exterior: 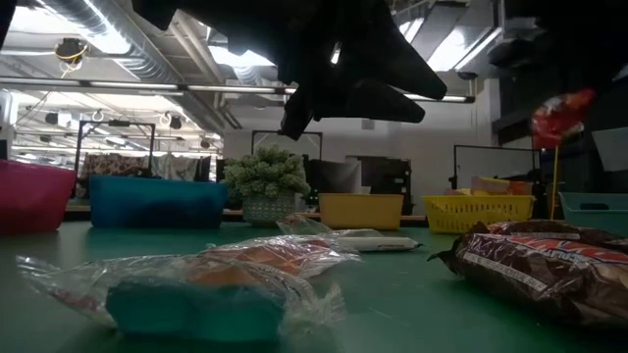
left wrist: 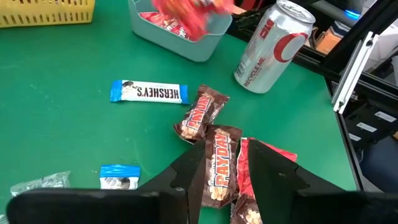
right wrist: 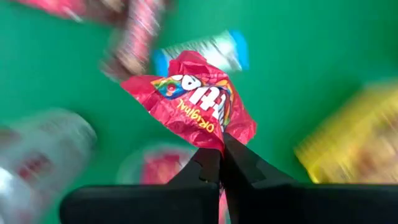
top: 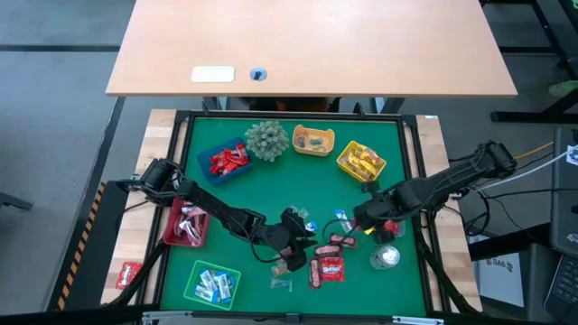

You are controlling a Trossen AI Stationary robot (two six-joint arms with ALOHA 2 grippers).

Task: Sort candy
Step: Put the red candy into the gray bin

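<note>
- Two grippers are at work, both low in the high view, and you can read each one's state below.
- Your right gripper (right wrist: 219, 155), right of centre in the high view, has its fingers pressed together on a corner of a red Skittles packet (right wrist: 193, 102), which hangs clear of the green mat (top: 271, 185).
- Your left gripper (left wrist: 227, 165), at lower centre, stands with its fingers partly spread and holds nothing.
- Between those fingers lies a brown PayDay bar (left wrist: 217, 165), long axis running straight away from the jaws; a second one (left wrist: 199, 115) lies just beyond, tilted.
- You will likely need the left arm for these bars, since it is nearer; a straight descent should straddle the bar across its width.
- Farther candy: a Hershey's bar (left wrist: 149, 93) at upper left of the left wrist view.
</note>
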